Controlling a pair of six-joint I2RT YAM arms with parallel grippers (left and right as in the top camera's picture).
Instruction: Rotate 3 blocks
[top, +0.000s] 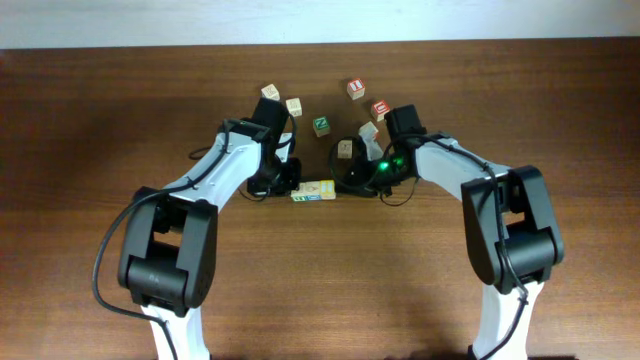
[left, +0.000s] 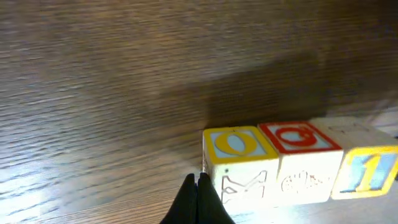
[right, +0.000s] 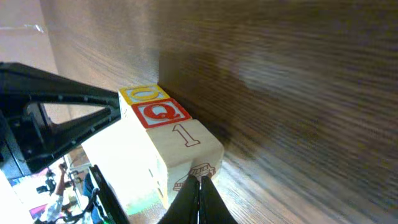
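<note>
Three wooden letter blocks (top: 313, 190) lie in a tight row at the table's middle, between my two grippers. The left wrist view shows a yellow-faced O block (left: 233, 146), a block with a red Q face (left: 298, 138) and one with a yellow 1 (left: 373, 168) on blue. My left gripper (left: 198, 182) is shut, empty, its tips against the yellow block's outer side. From the other end, the right wrist view shows the pale 1 block (right: 189, 140) nearest. My right gripper (right: 199, 180) is shut and empty, tips touching that block's car-picture face.
Loose cubes lie behind the arms: a tan one (top: 270, 93), a pale one (top: 294, 106), a bright green one (top: 321, 125), two red-marked ones (top: 355, 88) (top: 380, 108), and pale ones (top: 345, 149) (top: 368, 131) close to the right arm.
</note>
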